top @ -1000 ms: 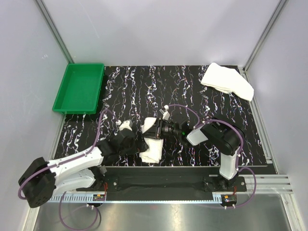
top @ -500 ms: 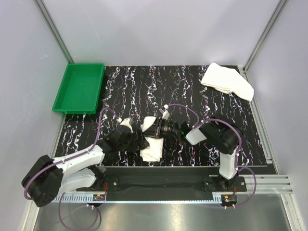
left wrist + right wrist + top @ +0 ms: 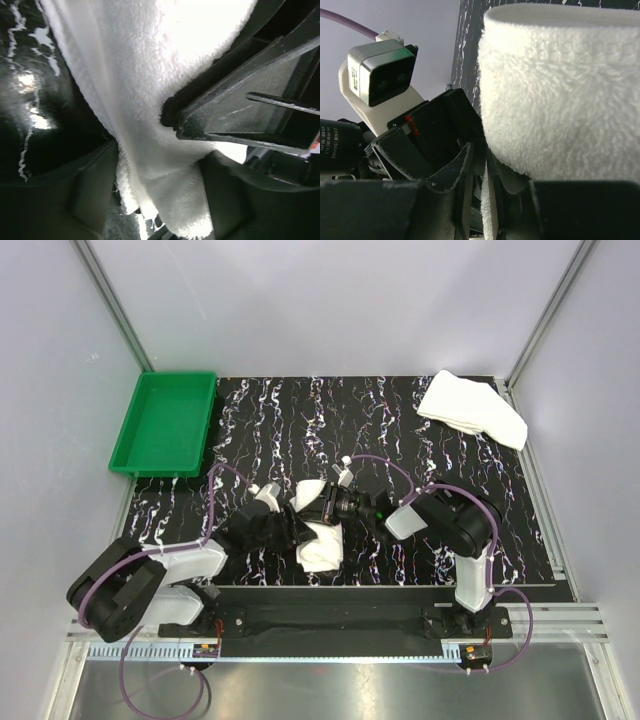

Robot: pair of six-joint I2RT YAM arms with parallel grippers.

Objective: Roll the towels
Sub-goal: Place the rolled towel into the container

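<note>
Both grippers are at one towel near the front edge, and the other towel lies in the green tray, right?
No. The top view shows the other towel on the table's far right corner; the green tray is empty.

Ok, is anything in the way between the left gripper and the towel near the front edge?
Nothing visible. The towel hangs between the jaws of the left gripper, though it is unclear whether they grip it. The right gripper is shut on the towel's upper part.
</note>
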